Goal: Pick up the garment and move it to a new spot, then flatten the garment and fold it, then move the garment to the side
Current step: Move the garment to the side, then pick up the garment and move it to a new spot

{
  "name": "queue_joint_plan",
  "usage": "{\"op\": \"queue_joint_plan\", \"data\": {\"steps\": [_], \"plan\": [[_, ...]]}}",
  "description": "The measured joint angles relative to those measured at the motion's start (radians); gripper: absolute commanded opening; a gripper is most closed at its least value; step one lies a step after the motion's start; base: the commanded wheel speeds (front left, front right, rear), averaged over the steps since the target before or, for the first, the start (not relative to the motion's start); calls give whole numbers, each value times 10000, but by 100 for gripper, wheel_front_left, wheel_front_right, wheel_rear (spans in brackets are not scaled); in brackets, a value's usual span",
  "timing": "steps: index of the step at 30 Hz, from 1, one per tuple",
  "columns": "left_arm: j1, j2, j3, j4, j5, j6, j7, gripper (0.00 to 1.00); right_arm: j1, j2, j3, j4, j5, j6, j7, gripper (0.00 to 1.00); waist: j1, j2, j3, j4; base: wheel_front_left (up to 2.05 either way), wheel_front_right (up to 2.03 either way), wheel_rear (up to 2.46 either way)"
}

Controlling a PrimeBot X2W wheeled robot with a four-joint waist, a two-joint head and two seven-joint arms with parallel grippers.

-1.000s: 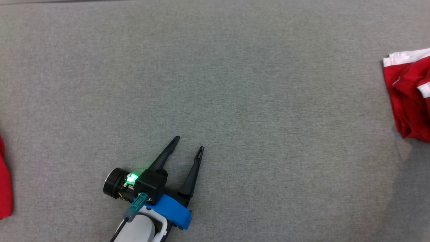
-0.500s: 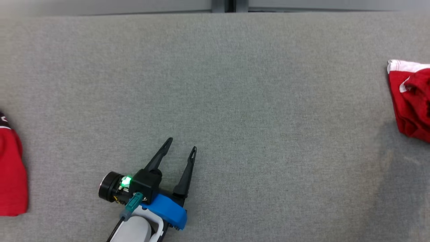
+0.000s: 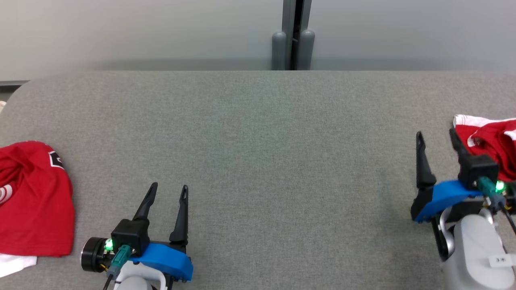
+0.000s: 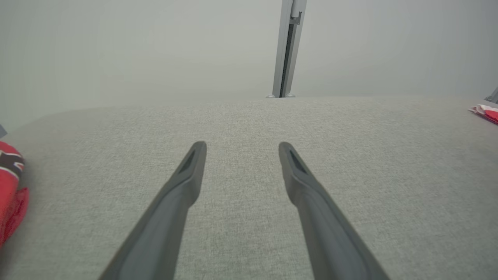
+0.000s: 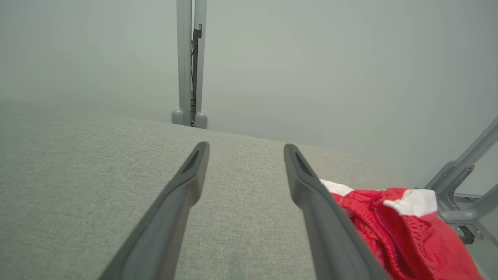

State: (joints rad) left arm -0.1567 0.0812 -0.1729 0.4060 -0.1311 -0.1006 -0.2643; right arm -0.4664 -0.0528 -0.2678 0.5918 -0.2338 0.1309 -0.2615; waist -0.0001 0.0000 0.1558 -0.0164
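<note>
A grey fabric-covered tabletop (image 3: 258,141) is spread across the head view. At the tabletop's left edge a badged red garment (image 3: 36,201) is laid, with a white piece (image 3: 16,264) showing beneath it. At the tabletop's right edge a crumpled red garment (image 3: 489,145) with white trim is heaped. It is cut off by the frame, so its long axis cannot be told. The right gripper (image 3: 435,133) is held just beside this heap, on the side toward the tabletop's middle, with fingers spread and nothing grasped. The left gripper (image 3: 169,186) is likewise released and empty near the tabletop's front edge, well apart from the heap. The heap is judged to be the piece to pick up. It lies to the right gripper's right, so the right arm is the nearer.
</note>
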Motion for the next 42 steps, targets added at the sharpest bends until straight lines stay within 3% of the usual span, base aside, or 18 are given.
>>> {"op": "queue_joint_plan", "data": {"steps": [3, 6, 17, 28, 34, 42], "plan": [[248, -65, 307, -54, 23, 31, 0, 100, 954, 27, 803, -418, 1336, 0, 0, 100, 0, 0, -228, 96, 0, 0, 0], [501, -134, 487, -58, 180, 31, 0, 100, 1657, 33, 1294, -621, 1929, 0, 0, 100, 0, 0, -425, 93, 0, 0, 0], [1513, -270, 943, -79, 255, 111, 0, 100, 2958, 27, 2105, -746, 2706, 0, 0, 100, -2, 0, -1357, -74, 0, 0, 0], [1738, -295, 982, -228, 167, 113, 0, 100, 3408, 27, 2481, -951, 3147, 0, 0, 100, 0, 0, -1630, 128, 0, 0, 0], [1676, -309, 1035, -169, -184, 219, 0, 100, 3528, 17, 2752, -978, 3246, -2, -2, 100, 0, 0, -1605, 732, 0, 0, 0], [1360, -297, 1871, -17, -274, 336, 0, 100, 3495, 29, 3333, -1012, 3413, 0, -2, 100, 2, 0, -1399, 2266, 0, 0, 0]]}}
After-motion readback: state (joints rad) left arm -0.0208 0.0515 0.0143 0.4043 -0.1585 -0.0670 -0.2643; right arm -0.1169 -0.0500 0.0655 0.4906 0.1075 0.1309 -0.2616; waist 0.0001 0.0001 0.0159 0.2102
